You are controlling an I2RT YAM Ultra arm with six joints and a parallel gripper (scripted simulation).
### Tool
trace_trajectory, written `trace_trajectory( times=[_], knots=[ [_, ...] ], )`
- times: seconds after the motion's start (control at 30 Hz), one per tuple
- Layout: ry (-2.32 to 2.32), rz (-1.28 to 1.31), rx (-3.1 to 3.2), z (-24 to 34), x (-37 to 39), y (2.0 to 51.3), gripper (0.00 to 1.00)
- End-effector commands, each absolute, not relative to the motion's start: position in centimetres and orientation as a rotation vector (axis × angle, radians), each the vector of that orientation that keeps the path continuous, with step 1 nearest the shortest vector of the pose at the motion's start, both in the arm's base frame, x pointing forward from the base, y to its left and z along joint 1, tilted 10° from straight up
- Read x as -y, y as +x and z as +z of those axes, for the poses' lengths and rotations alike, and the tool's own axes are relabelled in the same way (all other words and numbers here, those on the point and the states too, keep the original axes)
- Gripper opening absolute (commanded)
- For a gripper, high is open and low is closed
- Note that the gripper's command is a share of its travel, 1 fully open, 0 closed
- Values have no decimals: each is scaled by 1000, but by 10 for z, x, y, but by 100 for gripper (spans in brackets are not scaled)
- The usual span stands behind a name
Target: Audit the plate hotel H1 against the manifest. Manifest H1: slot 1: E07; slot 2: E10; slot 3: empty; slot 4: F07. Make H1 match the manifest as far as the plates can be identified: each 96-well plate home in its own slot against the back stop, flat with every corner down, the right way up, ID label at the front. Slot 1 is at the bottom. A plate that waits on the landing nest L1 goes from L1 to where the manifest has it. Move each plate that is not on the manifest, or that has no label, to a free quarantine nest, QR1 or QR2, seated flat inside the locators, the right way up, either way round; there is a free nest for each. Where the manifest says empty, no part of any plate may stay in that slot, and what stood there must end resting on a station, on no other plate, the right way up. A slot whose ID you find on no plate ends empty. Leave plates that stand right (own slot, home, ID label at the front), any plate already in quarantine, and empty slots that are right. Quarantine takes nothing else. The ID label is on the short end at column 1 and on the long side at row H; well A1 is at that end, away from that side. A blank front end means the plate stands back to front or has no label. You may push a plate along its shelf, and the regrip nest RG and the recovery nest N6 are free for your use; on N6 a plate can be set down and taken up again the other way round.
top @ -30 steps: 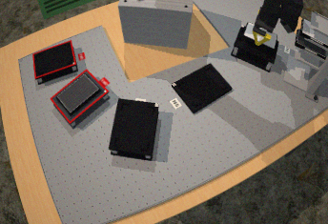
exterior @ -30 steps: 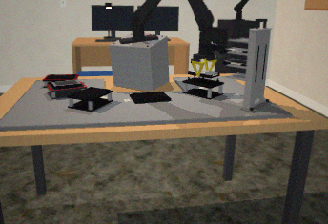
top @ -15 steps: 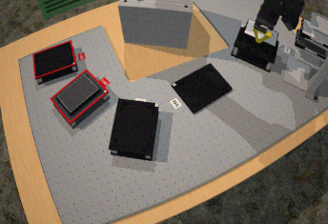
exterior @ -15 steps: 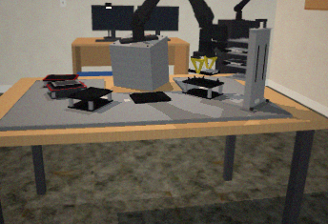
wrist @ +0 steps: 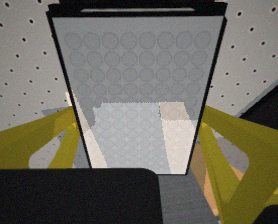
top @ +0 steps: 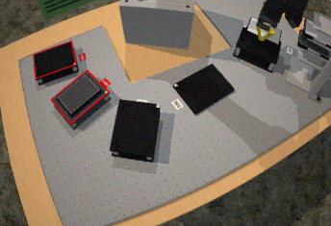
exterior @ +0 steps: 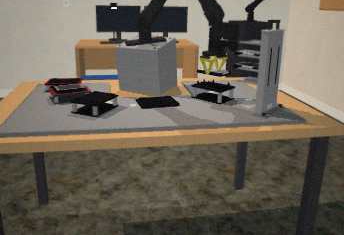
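Note:
My gripper is shut on a clear-topped 96-well plate, one yellow finger along each long side. The plate is about level, a little above the raised black nest beside the hotel. A thin pale strip shows at its far end in the wrist view; no ID can be read. The hotel H1 stands to the right with plates on its shelves; their IDs cannot be read. A grey-topped plate sits in the nearer red-rimmed quarantine nest.
The other red-rimmed nest shows a bare black top. A raised black stand is at the front left. A low flat black nest lies mid-table. The grey arm base block stands behind it.

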State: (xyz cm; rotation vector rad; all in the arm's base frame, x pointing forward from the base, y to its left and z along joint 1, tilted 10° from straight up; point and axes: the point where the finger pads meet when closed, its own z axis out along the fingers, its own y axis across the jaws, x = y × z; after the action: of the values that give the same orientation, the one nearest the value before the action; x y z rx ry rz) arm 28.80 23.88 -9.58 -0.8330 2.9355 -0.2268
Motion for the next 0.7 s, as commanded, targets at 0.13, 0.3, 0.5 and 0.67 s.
trace_trajectory(
  times=[0.13,0.3,0.5,0.67],
  knots=[
    [-821,-190,-2888,-68,-255,296,86],
    [-821,-190,-2888,-68,-255,296,86],
    [-818,-185,-2883,-68,-256,297,86],
    [-818,-185,-2883,-68,-256,297,86]
  ],
)
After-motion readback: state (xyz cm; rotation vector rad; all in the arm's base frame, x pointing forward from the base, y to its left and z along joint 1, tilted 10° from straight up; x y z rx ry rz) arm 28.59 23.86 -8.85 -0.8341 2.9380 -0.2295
